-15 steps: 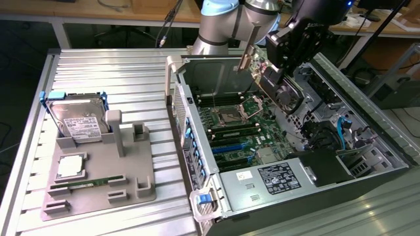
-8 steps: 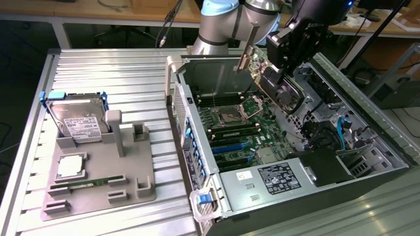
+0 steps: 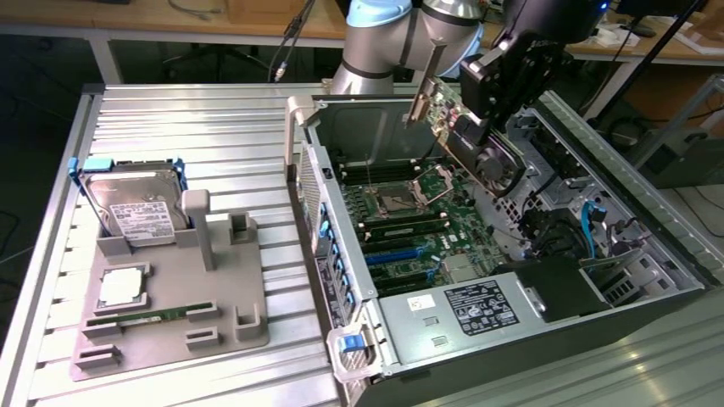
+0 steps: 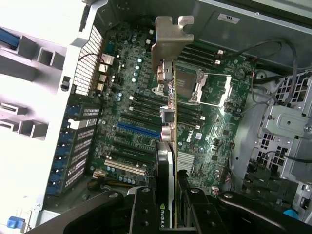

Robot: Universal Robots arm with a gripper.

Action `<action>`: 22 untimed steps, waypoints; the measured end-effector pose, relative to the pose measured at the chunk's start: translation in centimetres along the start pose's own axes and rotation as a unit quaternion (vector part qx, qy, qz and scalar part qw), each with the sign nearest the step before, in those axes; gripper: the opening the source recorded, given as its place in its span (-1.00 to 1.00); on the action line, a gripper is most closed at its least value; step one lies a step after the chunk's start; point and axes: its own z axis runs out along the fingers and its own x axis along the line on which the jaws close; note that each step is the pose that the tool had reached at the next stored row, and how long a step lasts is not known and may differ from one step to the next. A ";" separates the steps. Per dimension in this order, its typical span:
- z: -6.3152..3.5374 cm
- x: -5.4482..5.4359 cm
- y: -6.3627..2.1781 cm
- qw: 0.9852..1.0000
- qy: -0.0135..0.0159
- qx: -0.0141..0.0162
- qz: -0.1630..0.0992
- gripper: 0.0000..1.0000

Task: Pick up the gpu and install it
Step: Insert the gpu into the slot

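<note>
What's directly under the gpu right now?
The gpu, held edge-on by the gripper, hangs over the open case's motherboard; the blue slot and CPU socket show beside it. The strip of board directly beneath the card is covered.

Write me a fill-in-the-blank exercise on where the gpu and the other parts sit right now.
1. The claw is ____ on the gpu.
2. The gpu hangs ____ the motherboard, not yet in a slot.
3. The hard drive stands in the grey tray at the exterior view's ____.

Missing words: shut; above; left.
</note>
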 end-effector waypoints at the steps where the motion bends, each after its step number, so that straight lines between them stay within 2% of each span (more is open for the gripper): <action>1: 0.00 0.0 0.00 1.000 0.000 0.000 -0.001 -0.46; 22: 0.00 0.0 0.00 1.000 0.000 0.000 -0.022 -0.46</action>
